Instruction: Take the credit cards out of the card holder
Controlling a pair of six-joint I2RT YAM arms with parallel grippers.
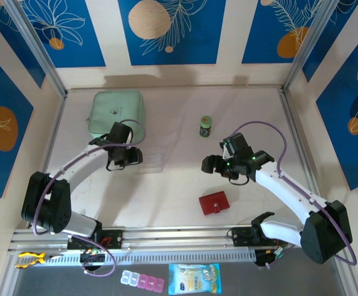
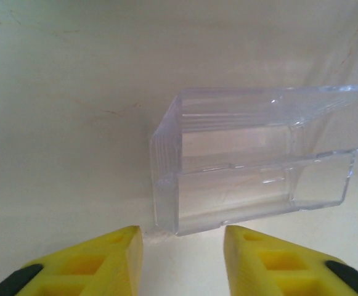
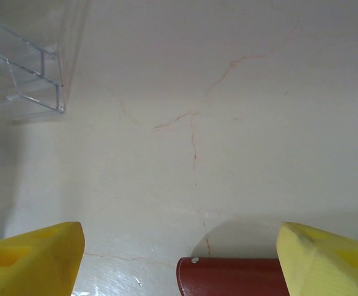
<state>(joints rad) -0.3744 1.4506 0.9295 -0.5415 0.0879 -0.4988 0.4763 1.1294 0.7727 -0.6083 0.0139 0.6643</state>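
Between the yellow fingers (image 2: pixel 89 262) of the left end effector (image 2: pixel 183 259) lies bare worktop (image 2: pixel 61 123). The fingers stand partly apart, released, grasping nothing. Just beyond the tips, at 12 to 1 o'clock in the left wrist view, a clear plastic tray (image 2: pixel 252 160) with two stepped compartments rests on the worktop. Its near corner is close to the fingertips but apart from them. From above, the left end effector (image 1: pixel 124 157) hangs at 9 o'clock of the clear plastic tray (image 1: pixel 151 161), and a mint-green pouch (image 1: pixel 116 112) lies at its 12 o'clock.

The right end effector (image 3: pixel 179 237) is spread wide and likewise released, with nothing clamped. In its wrist view the dark-red card holder (image 3: pixel 234 277) shows at 6 o'clock, with its top edge between the two fingers (image 3: pixel 34 262), nearer the right-hand one. Seen from above, the card holder (image 1: pixel 214 203) lies flat and closed on the worktop at 6 o'clock of the right end effector (image 1: pixel 211 165), well apart from the tray. A small green jar (image 1: pixel 206 126) stands at that end effector's 12 o'clock.
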